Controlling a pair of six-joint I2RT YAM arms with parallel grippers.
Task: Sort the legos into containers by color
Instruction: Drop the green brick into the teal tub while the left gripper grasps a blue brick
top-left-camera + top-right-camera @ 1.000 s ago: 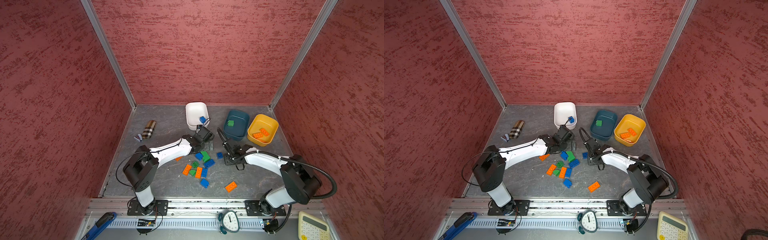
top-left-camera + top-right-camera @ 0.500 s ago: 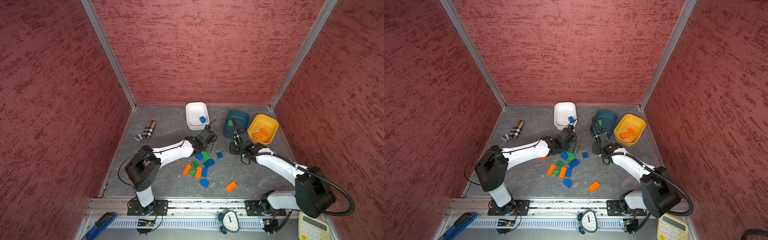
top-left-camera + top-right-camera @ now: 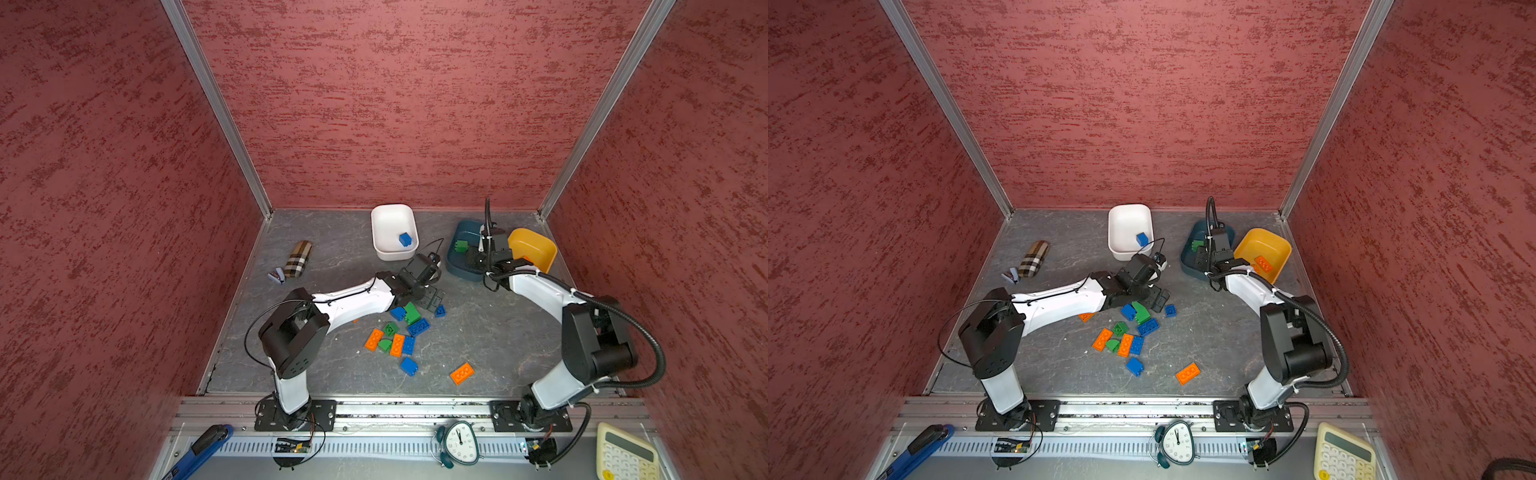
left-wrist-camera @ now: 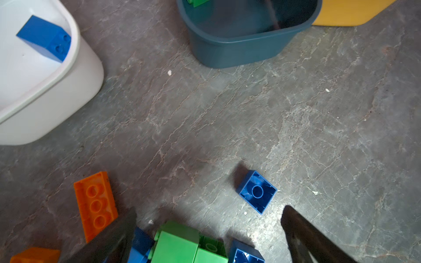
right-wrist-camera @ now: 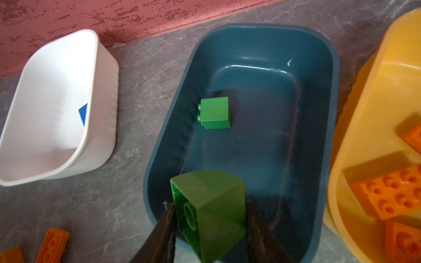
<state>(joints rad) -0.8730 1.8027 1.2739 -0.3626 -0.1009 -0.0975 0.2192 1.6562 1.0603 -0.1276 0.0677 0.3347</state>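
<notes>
1. both top views: white bowl (image 3: 388, 220), teal bowl (image 3: 457, 268) and yellow bowl (image 3: 538, 249) stand in a row along the far edge of the table (image 3: 332, 241), apparently one per colour; a blue piece (image 3: 405, 239) lies in the white one. loose legos (image 3: 397, 345) cluster mid-table, one orange brick (image 3: 461, 372) apart, nearer and right. left arm (image 3: 353, 297) lies low, reaching right to the cluster's far side; right arm (image 3: 540, 291) stretches far, wrist above the teal bowl.
2. left wrist view: left gripper (image 4: 210, 210) spread wide, holding nothing, jaws flanking a green brick (image 4: 177, 244) among others at the cluster's edge; probably lining up a pick, target unclear. small blue brick (image 4: 257, 192), studs down, lies just beyond.
3. right wrist view: right gripper (image 5: 210, 211) clamped on a green sloped brick (image 5: 211, 189), hanging over the teal bowl's near end, where a green cube (image 5: 215, 113) lies; judged ready to drop. orange pieces (image 5: 391, 189) sit in the yellow bowl.
</notes>
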